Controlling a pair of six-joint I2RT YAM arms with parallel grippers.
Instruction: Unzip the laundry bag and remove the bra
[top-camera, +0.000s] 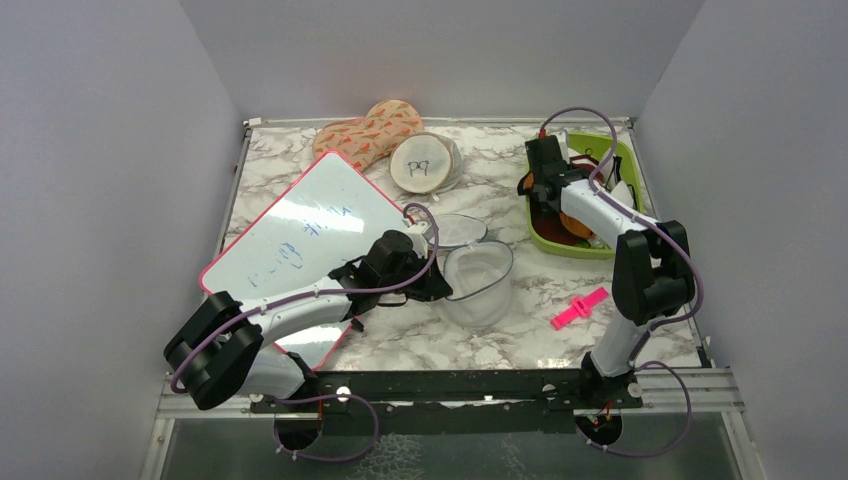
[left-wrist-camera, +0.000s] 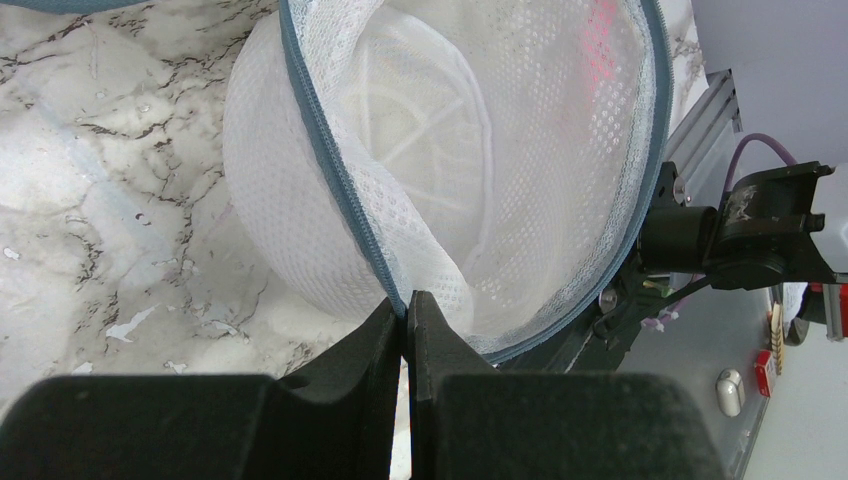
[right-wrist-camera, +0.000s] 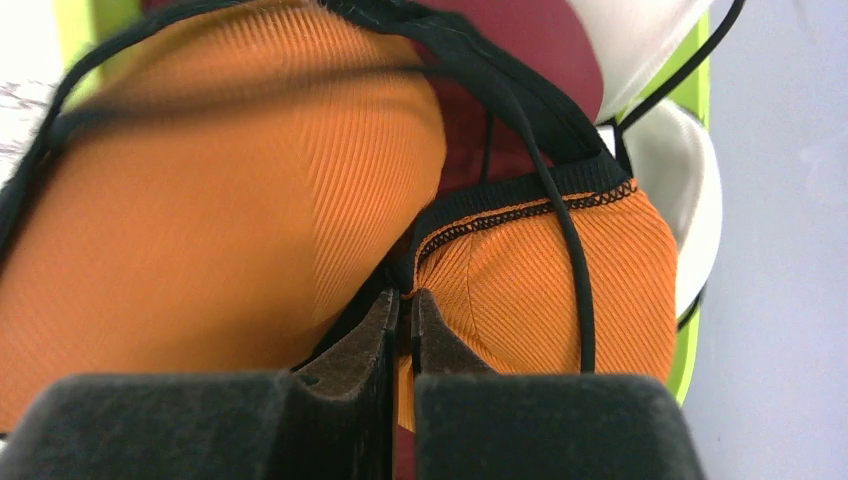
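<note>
At centre of the top view, the laundry bag (top-camera: 478, 280) stands unzipped; the bra (top-camera: 577, 226) lies in the green tray (top-camera: 575, 250), upper right. In the left wrist view, the left gripper (left-wrist-camera: 405, 310) clamps the rim (left-wrist-camera: 330, 180), presumably to steady the bag. In the right wrist view, the right gripper (right-wrist-camera: 405, 310) pinches the bra's centre.

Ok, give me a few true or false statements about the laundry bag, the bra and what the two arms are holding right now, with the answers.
1. The laundry bag is zipped shut. False: it gapes open, and the left end effector is shut on its rim.
2. The right end effector is shut on the bra. True.
3. The bra lies inside the laundry bag. False: it is at the green bin, over a dark red garment.
4. A pink clip lies on the table near the right arm. True.
</note>
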